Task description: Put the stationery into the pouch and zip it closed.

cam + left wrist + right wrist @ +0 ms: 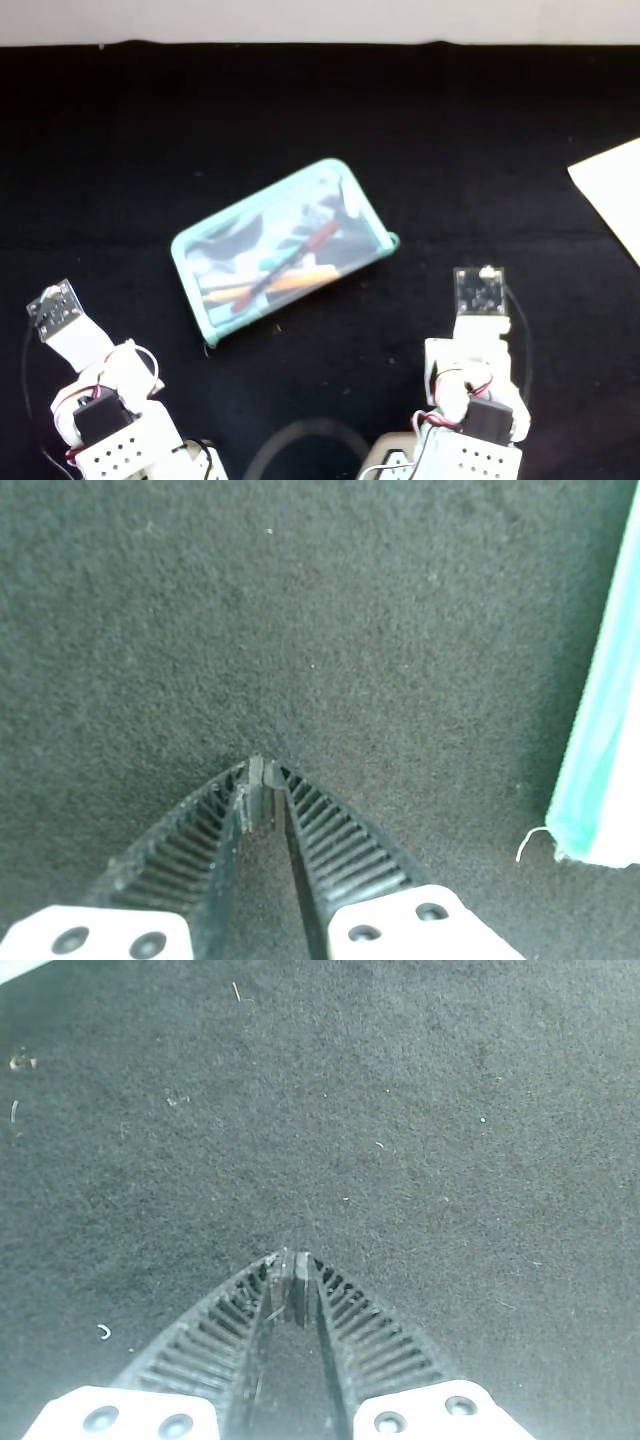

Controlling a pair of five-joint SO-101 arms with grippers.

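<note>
Pouch (283,250): laid flat and slanted near the middle of the table (450,130), ahead of and between the two arms.
Stationery (285,270): red, orange and green pens are seen through the clear face, lying lengthwise inside the pouch; nothing loose is seen on the dark cloth.
Zip: the mint border (600,730) appears unbroken along the long sides, and a small tab (393,240) is seen at the end nearer the right arm. The pouch is judged zipped shut, though the teeth are too small to be checked.
Left end effector (262,780): jaws brought together with nothing between them, held low over bare table near a corner of the pouch but apart from it.
Right end effector (295,1285): jaws likewise together and holding nothing, over bare table well apart from the pouch.
Posture: both arms are folded near their bases. This is judged a rest pose, since no grip is needed once the contents are in and the opening is shut.
Progress: the task is judged complete, or all but.
Risk: if the slider is not fully home, a pen could slip out at the tab end.
Elsewhere: a white sheet (615,195) lies at the table's edge on the right arm's side, well apart.
</note>
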